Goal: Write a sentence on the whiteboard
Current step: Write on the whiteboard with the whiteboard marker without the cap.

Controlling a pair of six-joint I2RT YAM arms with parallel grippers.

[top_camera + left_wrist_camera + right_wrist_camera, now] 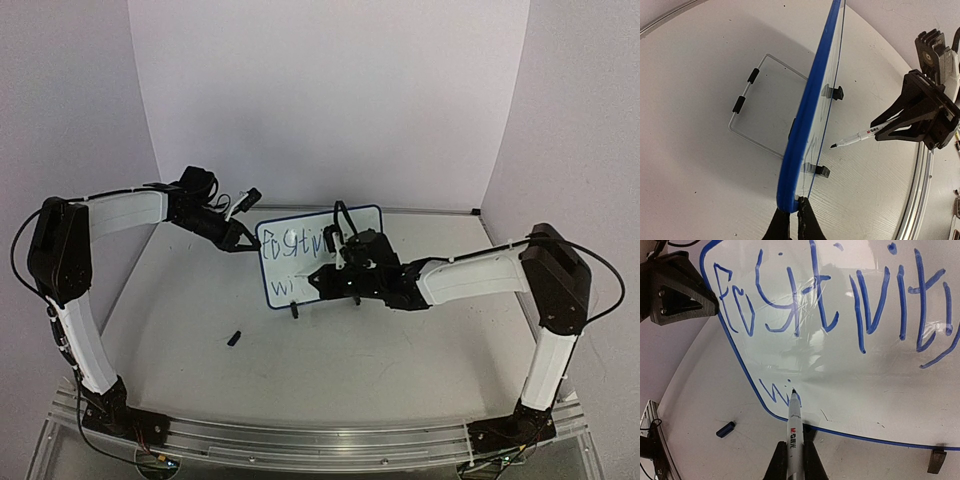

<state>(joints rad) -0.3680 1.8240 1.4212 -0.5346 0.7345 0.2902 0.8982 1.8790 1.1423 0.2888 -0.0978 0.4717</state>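
Observation:
The whiteboard (300, 262) stands upright mid-table on two black clip feet; it also shows in the right wrist view (865, 380) and edge-on in the left wrist view (807, 120). The sentence (840, 305) reads "Positivity" on top, with "wi" begun below (775, 392). My right gripper (794, 460) is shut on a white marker (794, 425); its tip is at the board beside the "wi". In the left wrist view the marker (860, 136) points at the board with a small gap. My left gripper (794, 220) is shut on the board's blue corner.
The dark marker cap (234, 338) lies on the table in front of the board's left side, also in the right wrist view (725, 430). A wire stand (747, 100) props the board from behind. A metal rail runs along the table's near edge.

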